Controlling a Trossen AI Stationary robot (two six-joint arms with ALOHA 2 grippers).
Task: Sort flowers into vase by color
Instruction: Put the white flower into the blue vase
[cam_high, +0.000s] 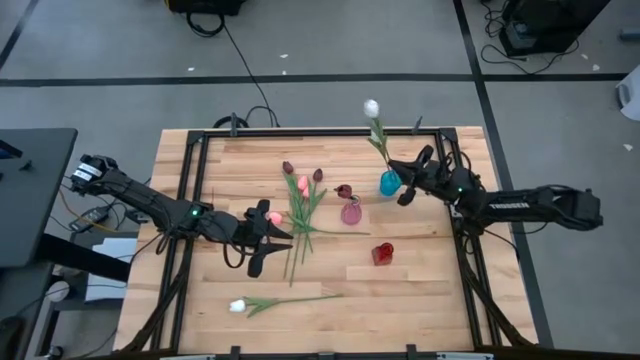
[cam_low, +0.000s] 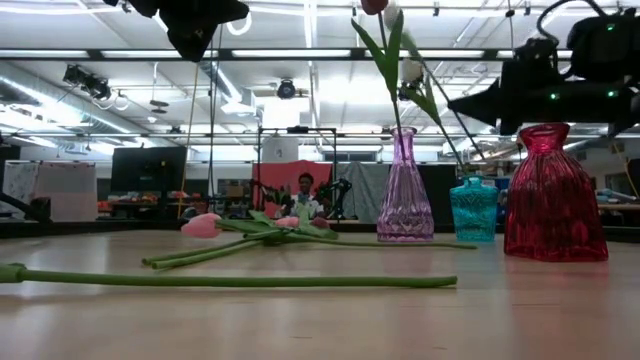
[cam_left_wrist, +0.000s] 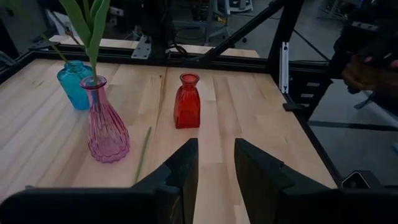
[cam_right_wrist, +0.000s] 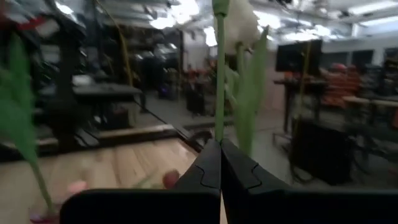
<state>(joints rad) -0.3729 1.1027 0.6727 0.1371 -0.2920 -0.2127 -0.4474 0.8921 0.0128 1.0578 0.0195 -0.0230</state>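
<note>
My right gripper (cam_high: 400, 180) is shut on a white tulip (cam_high: 371, 107), whose stem hangs above the teal vase (cam_high: 389, 184). My left gripper (cam_left_wrist: 215, 171) hangs open above the loose pile of pink and maroon tulips (cam_high: 302, 205) lying at mid-table, with nothing between its fingers. A pink head (cam_high: 273, 217) lies just beside it. The pink glass vase (cam_high: 350, 212) holds a maroon tulip (cam_high: 343, 190). The red vase (cam_high: 383, 253) stands with nothing in it. Another white tulip (cam_high: 237, 305) lies flat near the table's near edge. My right gripper pinches the white tulip's green stem (cam_right_wrist: 219, 118) between its two shut fingers, well below the head. The fingers come about level from the table's right and lie across the upright stem. The stem's lower end hangs free just above the teal vase.
The three vases stand close together right of centre, the red vase (cam_left_wrist: 186, 99) nearest the near edge. A black metal frame (cam_high: 200, 190) runs around the tabletop. Bare wood lies at the near right (cam_high: 430, 300) and far left (cam_high: 240, 160).
</note>
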